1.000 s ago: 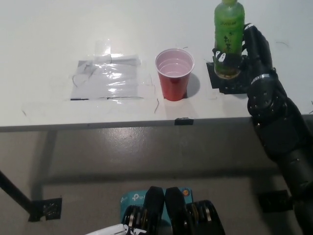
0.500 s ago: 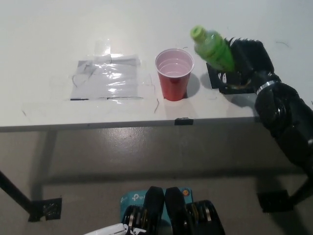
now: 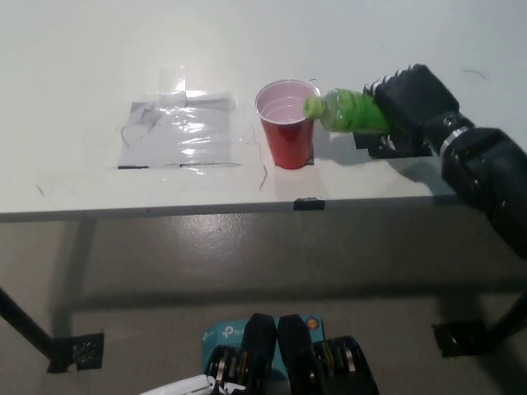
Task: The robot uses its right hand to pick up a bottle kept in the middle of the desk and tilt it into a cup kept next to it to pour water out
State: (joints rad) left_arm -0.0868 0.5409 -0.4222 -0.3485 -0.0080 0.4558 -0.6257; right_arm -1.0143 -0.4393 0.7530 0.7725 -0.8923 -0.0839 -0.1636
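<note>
A green bottle point(image 3: 346, 111) lies nearly level in the air, its capped neck pointing left and touching the rim of the red cup point(image 3: 285, 123). My black right hand point(image 3: 409, 104) is shut on the bottle's base end, just right of the cup. The cup stands upright on the white desk point(image 3: 82, 66), pushed slightly askew at its top. A black square mat point(image 3: 387, 146) shows under the hand. My left hand is out of view.
A clear plastic sheet point(image 3: 181, 132) lies flat on the desk left of the cup. The desk's front edge point(image 3: 165, 210) runs across the middle of the view, with grey floor below it.
The right hand has tipped the bottle from upright to nearly level, swinging its neck left and down to the cup's rim. The cup's top has shifted slightly left.
</note>
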